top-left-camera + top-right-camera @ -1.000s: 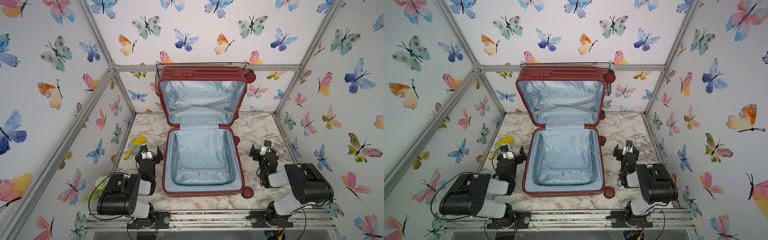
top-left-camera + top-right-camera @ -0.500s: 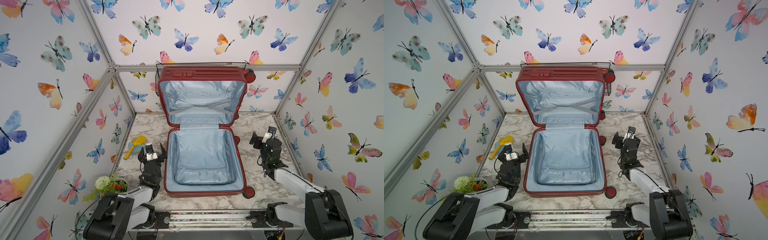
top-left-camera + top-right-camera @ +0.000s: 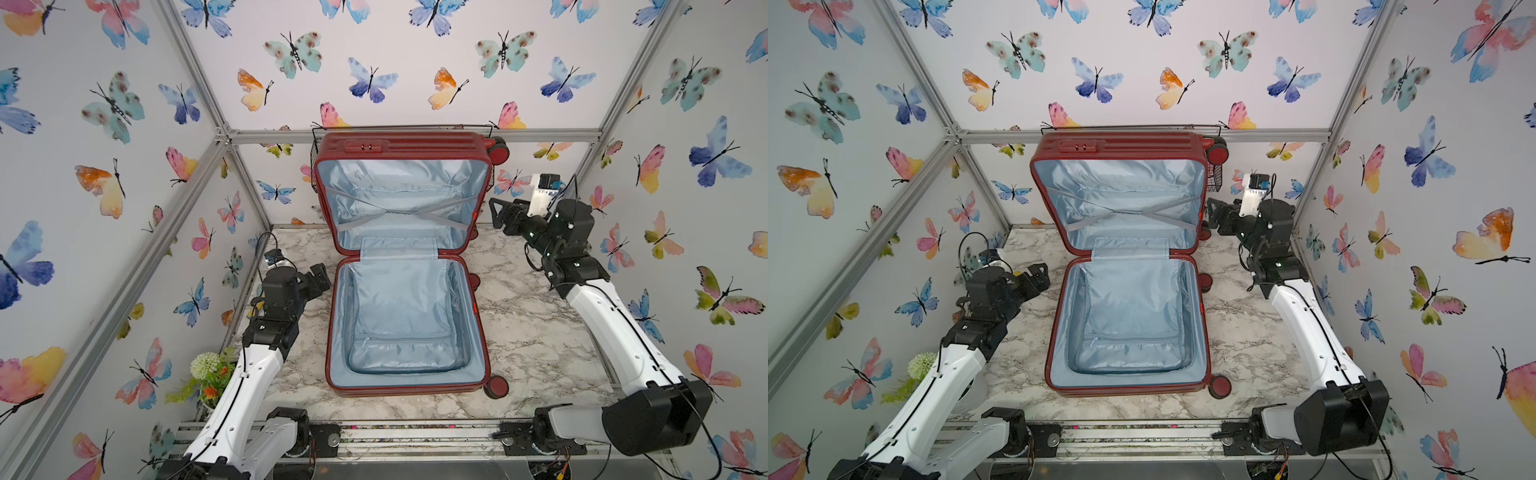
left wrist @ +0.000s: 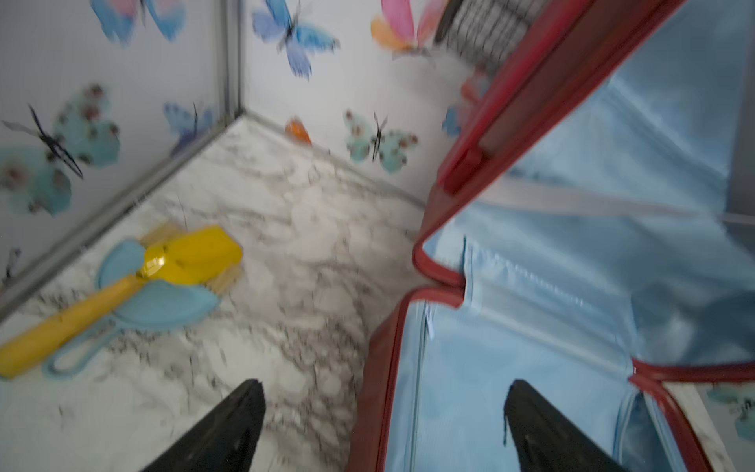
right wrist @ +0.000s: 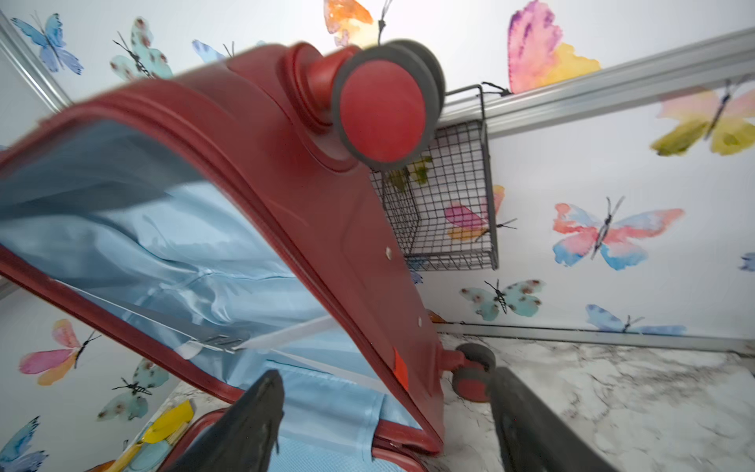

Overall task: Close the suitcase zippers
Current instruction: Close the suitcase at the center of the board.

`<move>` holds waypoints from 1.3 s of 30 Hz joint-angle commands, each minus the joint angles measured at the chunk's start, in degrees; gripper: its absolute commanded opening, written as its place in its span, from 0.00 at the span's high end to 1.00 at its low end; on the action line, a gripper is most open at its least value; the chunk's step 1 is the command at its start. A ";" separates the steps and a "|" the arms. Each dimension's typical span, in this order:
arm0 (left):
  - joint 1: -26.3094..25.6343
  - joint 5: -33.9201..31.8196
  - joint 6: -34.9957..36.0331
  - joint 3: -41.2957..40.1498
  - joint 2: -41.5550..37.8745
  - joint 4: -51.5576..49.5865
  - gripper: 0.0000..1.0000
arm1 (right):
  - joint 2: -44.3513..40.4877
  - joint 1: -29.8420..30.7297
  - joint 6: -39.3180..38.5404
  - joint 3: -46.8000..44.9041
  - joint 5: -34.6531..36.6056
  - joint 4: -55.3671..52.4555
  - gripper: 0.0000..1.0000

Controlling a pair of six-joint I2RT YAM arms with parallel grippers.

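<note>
The dark red suitcase (image 3: 409,390) (image 3: 1125,388) lies open in both top views. Its lower half is flat on the marble table and its lid (image 3: 415,145) stands upright at the back, with the light blue lining showing. The zippers' red track (image 4: 388,347) runs along the rim; no pulls show. My left gripper (image 3: 320,276) (image 3: 1038,276) (image 4: 384,384) is open and hovers over the lower half's left rim near the hinge. My right gripper (image 3: 498,212) (image 3: 1214,212) (image 5: 388,372) is open and raised beside the lid's right edge, holding nothing.
A black wire basket (image 3: 492,183) (image 5: 449,204) hangs on the back wall behind the lid. A yellow brush on a blue dustpan (image 4: 163,265) lies at the back left of the table. A small potted plant (image 3: 208,374) stands front left. Walls close in on three sides.
Both arms have unfolded and reached forward. The left gripper has moved to the suitcase's left rim. The right gripper has risen toward the lid's right edge. The suitcase has not moved.
</note>
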 commanded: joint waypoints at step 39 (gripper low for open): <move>7.52 19.75 -20.49 0.15 22.16 18.59 0.98 | -29.96 13.62 16.15 -33.83 24.29 -42.85 0.20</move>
